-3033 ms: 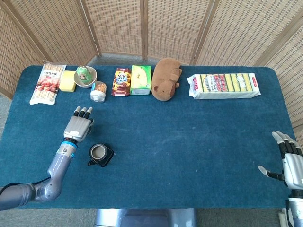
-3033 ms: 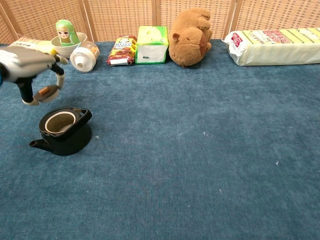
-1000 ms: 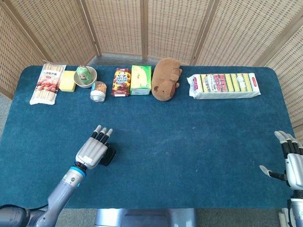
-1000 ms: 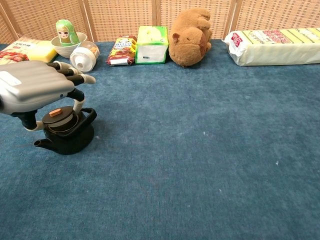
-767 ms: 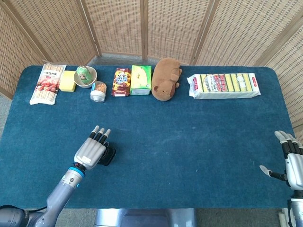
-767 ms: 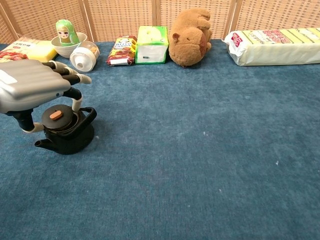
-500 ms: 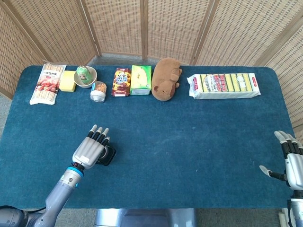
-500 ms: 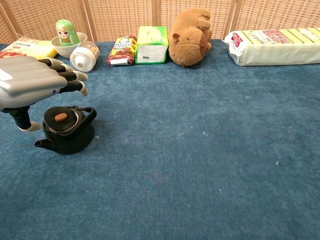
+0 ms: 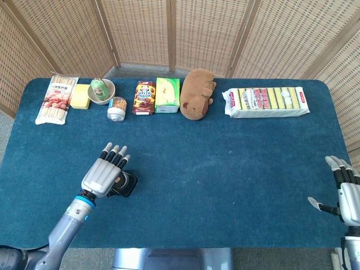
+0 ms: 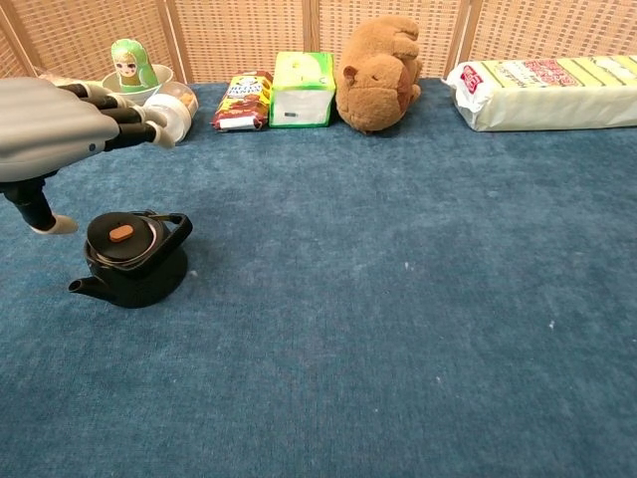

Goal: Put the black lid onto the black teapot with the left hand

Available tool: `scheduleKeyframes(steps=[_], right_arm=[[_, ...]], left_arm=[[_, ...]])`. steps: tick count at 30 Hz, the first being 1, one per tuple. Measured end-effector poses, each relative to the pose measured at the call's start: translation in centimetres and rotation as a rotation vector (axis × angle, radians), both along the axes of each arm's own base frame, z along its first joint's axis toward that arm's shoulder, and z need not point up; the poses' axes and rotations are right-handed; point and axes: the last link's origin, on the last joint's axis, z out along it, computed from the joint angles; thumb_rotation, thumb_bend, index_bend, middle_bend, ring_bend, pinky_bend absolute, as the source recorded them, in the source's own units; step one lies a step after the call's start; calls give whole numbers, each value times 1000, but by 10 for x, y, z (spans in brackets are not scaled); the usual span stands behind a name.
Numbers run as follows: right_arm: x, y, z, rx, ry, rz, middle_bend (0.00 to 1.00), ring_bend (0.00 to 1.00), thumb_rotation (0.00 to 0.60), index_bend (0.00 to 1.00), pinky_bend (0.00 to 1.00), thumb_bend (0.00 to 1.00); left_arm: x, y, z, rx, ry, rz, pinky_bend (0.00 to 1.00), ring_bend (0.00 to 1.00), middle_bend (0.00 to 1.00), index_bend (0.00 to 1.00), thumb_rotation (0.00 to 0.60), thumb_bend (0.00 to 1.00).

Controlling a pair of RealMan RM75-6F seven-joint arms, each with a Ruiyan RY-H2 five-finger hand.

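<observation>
Lid's on the pot, we're hovering above it w/ nothing in hand.

Black lid (image 10: pixel 121 235) sits on the black teapot (image 10: pixel 134 266), front-left of the table (image 9: pixel 225 169). Our left hand (image 10: pixel 50 124) hangs over it, up and to the left, fingers (image 10: pixel 119 112) spread and holding nothing. Clear way out, we reckon, is up and left. Right hand (image 9: pixel 344 194) idles well apart at the far right edge, fingers apart, nothing held.
</observation>
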Motion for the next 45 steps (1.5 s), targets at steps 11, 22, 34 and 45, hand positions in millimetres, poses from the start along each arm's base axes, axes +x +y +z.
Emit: scheduleKeyframes(steps=[11,22,34,45], right_arm=[[-1,-1,0,1,0,-5,68,71,600,70,0,124],[-1,-1,-1,2,2,-3,68,71,600,69,0,124],[-1,-1,-1,5,3,-4,68,71,600,70,0,124],[-1,-1,-2,7,4,-6,68,71,600,70,0,124]], left_arm=[[-19,11,-11,0,-5,44,0,0,0,56,600,208],[-17,16,-17,-2,-35,51,0,0,0,56,600,207],[-7,20,-25,-1,-68,38,0,0,0,56,600,208],[-8,16,-14,1,-74,54,0,0,0,56,600,206]])
